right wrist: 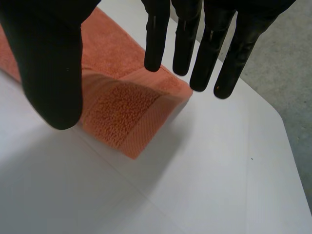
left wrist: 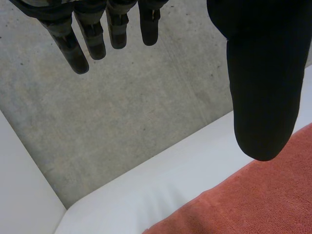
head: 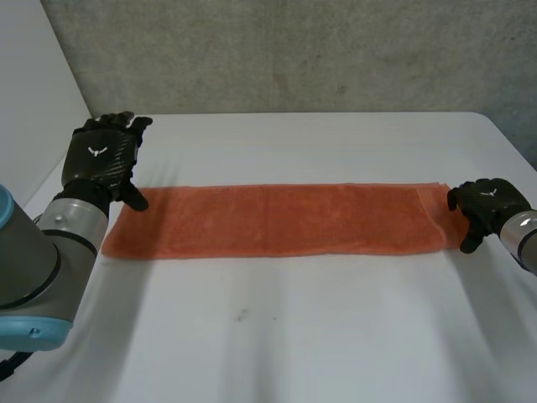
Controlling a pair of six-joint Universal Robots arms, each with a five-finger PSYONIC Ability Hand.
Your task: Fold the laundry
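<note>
An orange towel lies flat on the white table, folded into a long narrow strip running left to right. My left hand hovers at the strip's left end with straight, spread fingers, its thumb just above the towel's far left corner. My right hand is at the strip's right end. In the right wrist view its fingers hang straight above the towel's short hemmed edge, the thumb apart from them, and nothing is pinched.
A grey concrete wall runs behind the table's far edge. The table's right corner lies close behind my right hand. Bare white tabletop stretches in front of the towel.
</note>
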